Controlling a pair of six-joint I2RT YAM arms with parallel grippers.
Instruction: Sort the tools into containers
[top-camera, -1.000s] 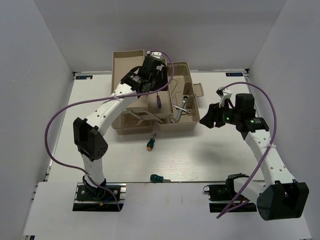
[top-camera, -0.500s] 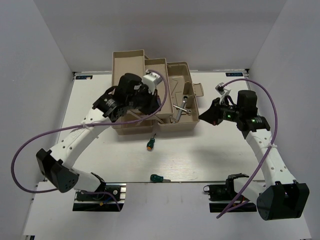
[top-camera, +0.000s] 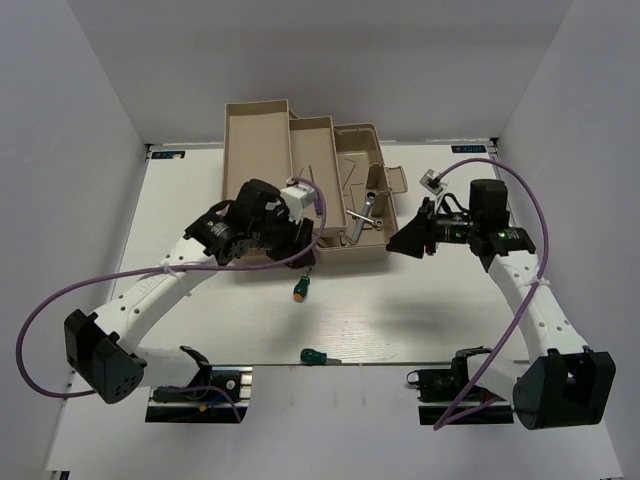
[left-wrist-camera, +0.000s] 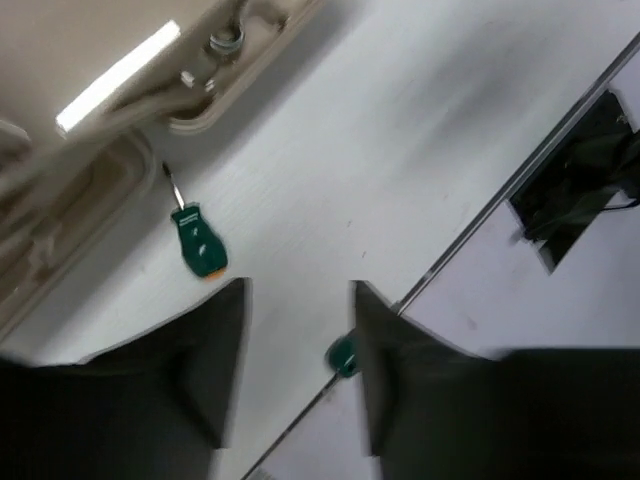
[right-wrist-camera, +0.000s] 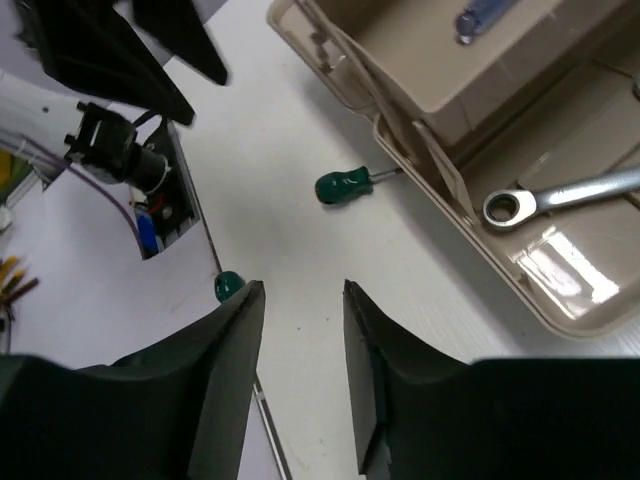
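Note:
A beige fold-out toolbox (top-camera: 262, 112) stands open at the back middle of the table. A silver wrench (top-camera: 361, 222) lies in its right compartment, and the right wrist view shows that wrench (right-wrist-camera: 560, 195) and a purple-handled screwdriver (right-wrist-camera: 478, 17) in a raised tray. One green-handled screwdriver (top-camera: 299, 290) lies just in front of the box, and a second (top-camera: 313, 356) lies at the table's near edge. My left gripper (top-camera: 303, 243) hovers over the box's front edge, open and empty (left-wrist-camera: 300, 300). My right gripper (top-camera: 395, 244) hangs right of the box, open and empty (right-wrist-camera: 303, 292).
White walls close in the table on three sides. A black rail (left-wrist-camera: 575, 180) and the arm bases (top-camera: 195, 385) run along the near edge. Purple cables (top-camera: 60, 300) loop beside both arms. Bare white table lies between the box and the near edge.
My left arm has swung back from over the toolbox's rear trays to its front edge. My right gripper has shifted left toward the box.

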